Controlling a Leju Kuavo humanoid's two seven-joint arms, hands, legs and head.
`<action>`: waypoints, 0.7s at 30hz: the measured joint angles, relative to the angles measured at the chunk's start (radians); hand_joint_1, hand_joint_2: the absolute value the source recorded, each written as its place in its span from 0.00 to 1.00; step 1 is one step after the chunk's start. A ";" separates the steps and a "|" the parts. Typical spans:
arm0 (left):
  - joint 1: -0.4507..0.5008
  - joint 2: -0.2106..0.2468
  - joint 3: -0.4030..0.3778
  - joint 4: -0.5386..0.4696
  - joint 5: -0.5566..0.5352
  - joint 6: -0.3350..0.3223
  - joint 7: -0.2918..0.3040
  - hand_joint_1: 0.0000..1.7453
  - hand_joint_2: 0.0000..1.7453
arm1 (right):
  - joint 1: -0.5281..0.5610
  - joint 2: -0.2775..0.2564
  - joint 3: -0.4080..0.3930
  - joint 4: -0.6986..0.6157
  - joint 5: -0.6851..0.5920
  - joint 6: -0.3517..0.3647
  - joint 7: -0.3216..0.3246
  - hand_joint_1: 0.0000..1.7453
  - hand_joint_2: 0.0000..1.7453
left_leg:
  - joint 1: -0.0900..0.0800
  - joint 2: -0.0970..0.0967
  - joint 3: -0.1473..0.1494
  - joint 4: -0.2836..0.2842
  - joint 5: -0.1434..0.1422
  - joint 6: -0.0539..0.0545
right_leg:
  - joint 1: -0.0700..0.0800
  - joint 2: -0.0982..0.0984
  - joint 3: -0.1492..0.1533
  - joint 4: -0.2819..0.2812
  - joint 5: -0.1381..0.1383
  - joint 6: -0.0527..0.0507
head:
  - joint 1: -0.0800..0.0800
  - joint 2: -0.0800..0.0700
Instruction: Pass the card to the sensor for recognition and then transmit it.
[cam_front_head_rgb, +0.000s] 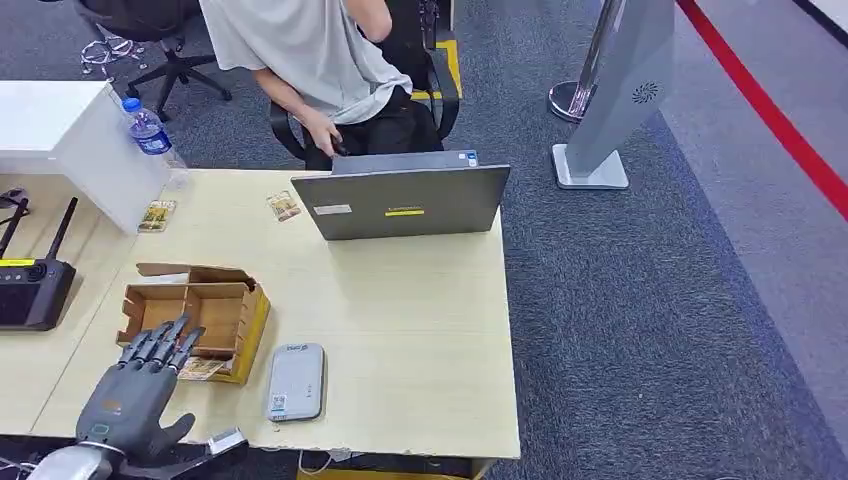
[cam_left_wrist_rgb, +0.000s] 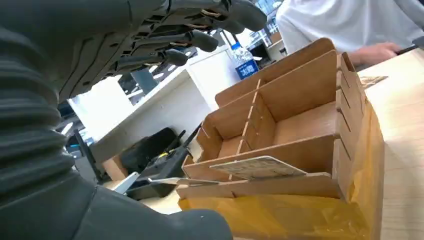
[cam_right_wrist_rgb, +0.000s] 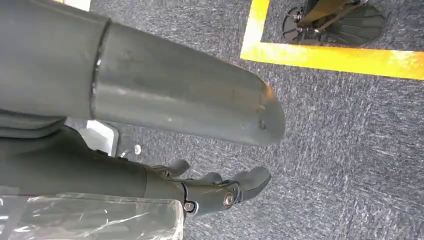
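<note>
Over the cardboard box (cam_front_head_rgb: 195, 312) on the table (cam_front_head_rgb: 400, 330), the left hand (cam_front_head_rgb: 140, 385) hovers with fingers spread, holding nothing. Its target card (cam_left_wrist_rgb: 257, 166) lies flat across the box's front rim. Thin, light and likely slippery, it probably wants pinching by its overhanging edge.

Even, bright indoor light falls across the head view, casting only soft, faint shadows. In the left wrist view, the left hand (cam_left_wrist_rgb: 75, 100) looms dark and blurred at left, background washed out. The right wrist view is dimmer, grainy.

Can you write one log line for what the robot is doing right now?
left hand: open, over box | card: on box edge, unheld | sensor: on table | right hand: hanging
</note>
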 joint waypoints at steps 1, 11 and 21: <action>-0.002 -0.006 0.000 0.005 0.000 -0.003 0.000 0.00 1.00 | 0.000 0.000 0.000 0.000 0.000 0.000 0.000 0.00 0.00 | 0.000 0.000 0.000 0.000 0.000 0.000 | 0.000 0.000 0.000 0.000 0.000 0.000 | 0.000 0.000; -0.029 -0.061 0.020 0.076 -0.020 0.010 -0.015 0.00 1.00 | -0.001 0.000 0.014 -0.002 0.003 0.000 -0.005 0.00 0.00 | 0.000 0.000 0.000 0.000 0.000 0.000 | 0.000 0.000 0.000 0.000 0.000 0.000 | 0.000 0.000; -0.070 -0.101 0.043 0.152 -0.064 0.114 -0.103 0.00 1.00 | -0.001 0.000 0.017 -0.002 0.017 -0.005 -0.019 0.00 0.00 | 0.000 0.000 0.000 0.000 0.000 0.000 | 0.000 0.000 0.000 0.000 0.000 0.000 | 0.000 0.000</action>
